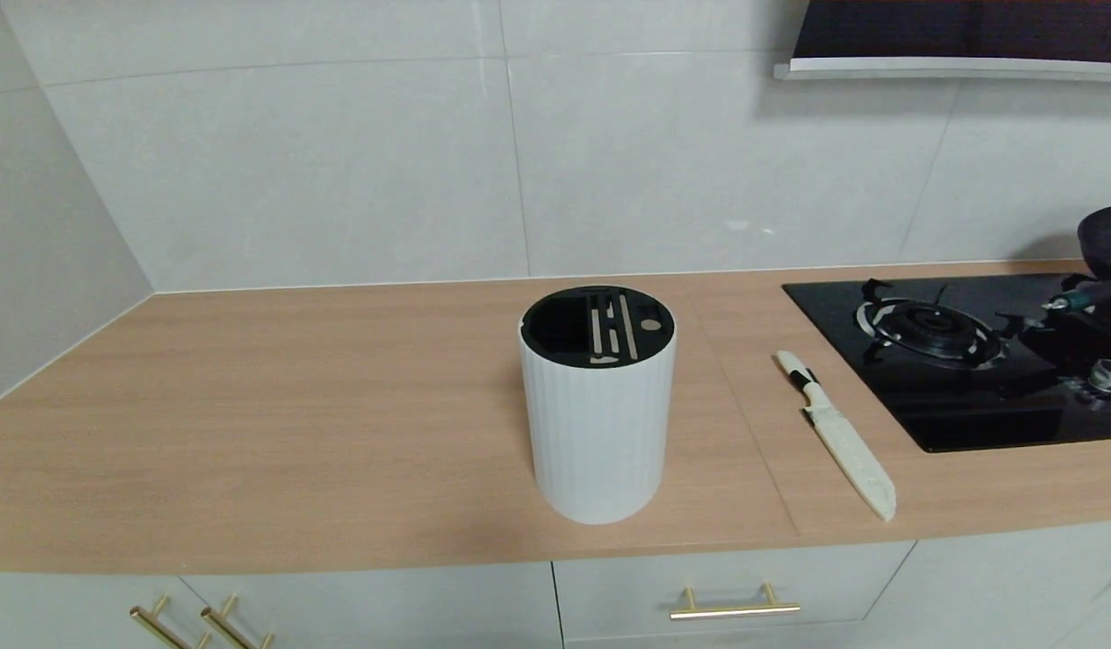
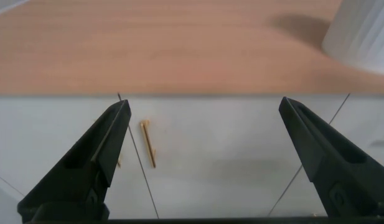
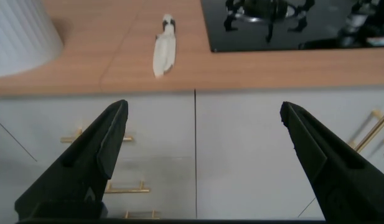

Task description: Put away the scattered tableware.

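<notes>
A white ribbed cylindrical knife holder (image 1: 598,410) with a black slotted top stands near the front of the wooden counter (image 1: 249,415). A cream-coloured knife (image 1: 836,434) with a cream-and-black handle lies flat to its right, blade pointing toward the counter's front edge. The left wrist view shows my left gripper (image 2: 204,118) open, held in front of the cabinet fronts below the counter edge, the holder (image 2: 360,34) off to one side. My right gripper (image 3: 204,118) is open too, low before the cabinets, with the knife (image 3: 163,46) and holder (image 3: 20,31) on the counter beyond it.
A black gas hob (image 1: 969,351) with burner grates occupies the counter's right end, a dark pan (image 1: 1106,239) at its far edge. Tiled wall behind, range hood (image 1: 951,45) above. White cabinet drawers with brass handles (image 1: 733,606) run below the counter.
</notes>
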